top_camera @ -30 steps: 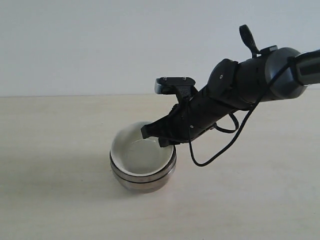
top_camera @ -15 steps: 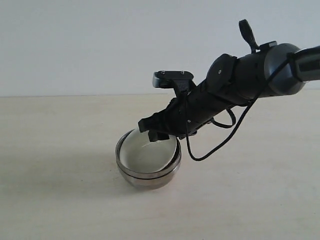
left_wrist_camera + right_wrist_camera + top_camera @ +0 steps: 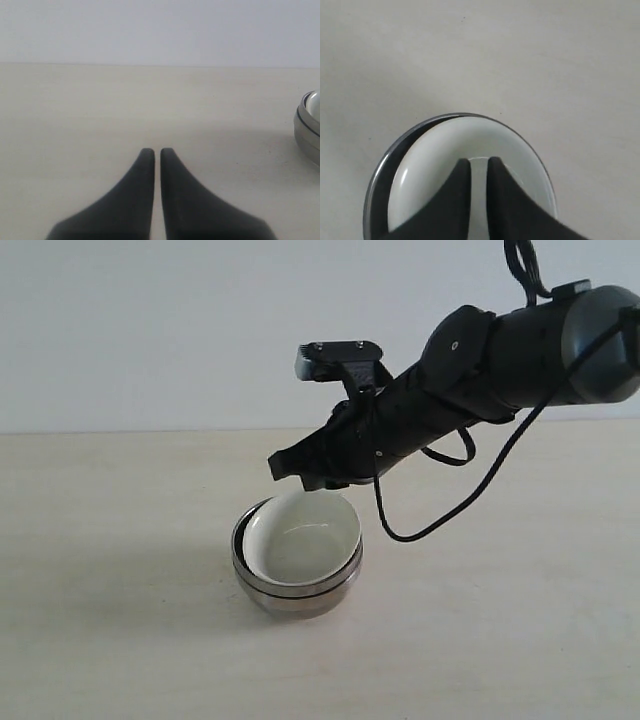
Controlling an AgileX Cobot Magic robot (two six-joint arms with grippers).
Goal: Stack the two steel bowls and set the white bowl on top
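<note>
The two steel bowls [image 3: 297,596] stand nested on the table, showing as two shiny bands with a dark seam between them. The white bowl [image 3: 301,539] rests inside the upper one, pushed toward the right, so a dark gap shows along the steel rim [image 3: 395,150]. My right gripper [image 3: 287,469] hovers just above the back rim of the white bowl [image 3: 470,137]. Its fingers [image 3: 479,162] stand a narrow gap apart with nothing between them. My left gripper [image 3: 154,151] is shut over bare table, well off to one side of the stack [image 3: 306,132].
The pale table top [image 3: 120,540] stretches round the stack, with a plain wall behind it. A loose black cable [image 3: 440,525] hangs from the right arm, beside the bowls on the right.
The right gripper has risen a little above the white bowl's rim. The white bowl has dropped lower into the steel bowls, and the stack sits slightly further right.
</note>
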